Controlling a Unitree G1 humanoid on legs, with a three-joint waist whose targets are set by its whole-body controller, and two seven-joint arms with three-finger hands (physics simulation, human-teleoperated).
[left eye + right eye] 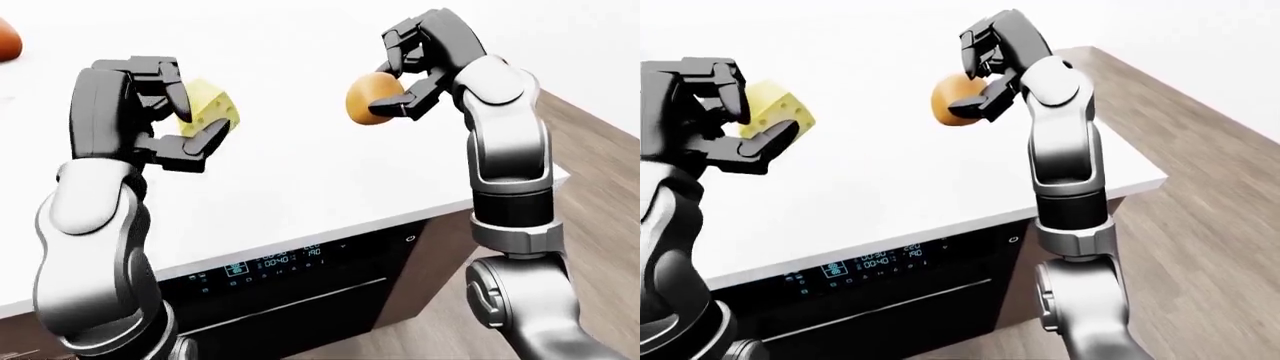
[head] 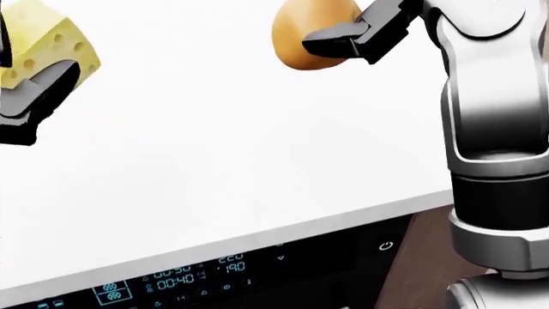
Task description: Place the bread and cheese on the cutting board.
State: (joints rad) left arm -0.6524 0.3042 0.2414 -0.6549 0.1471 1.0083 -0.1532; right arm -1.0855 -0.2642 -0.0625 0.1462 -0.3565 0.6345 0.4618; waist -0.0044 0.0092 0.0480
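The white counter (image 1: 300, 157) serves as the reference landmark. At the left of the left-eye view, the left hand (image 1: 165, 120) is raised above the counter's left part with its fingers closed around the cheese (image 1: 212, 114), a yellow wedge with holes. The wedge is clear of the counter surface, clamped between the upper fingers and the lower thumb.

A small orange-brown item (image 1: 8, 39) lies on the counter at the top-left corner of the same view; its identity cannot be determined.

Further right, the right hand (image 1: 405, 79) is lifted above the counter's middle, gripping the bread (image 1: 372, 97), a round golden-brown roll. The roll hangs in the air, held from its right side.

Below the counter's near edge, an oven (image 1: 290, 292) shows a lit display panel (image 1: 270, 260). Wooden floor (image 1: 1200, 187) extends to the right of the counter.

Task status: both items are picked up and held. The cutting board is not visible in any view. Remaining work, as judged here: locate the board, carry both items to it, set them down, and let go.
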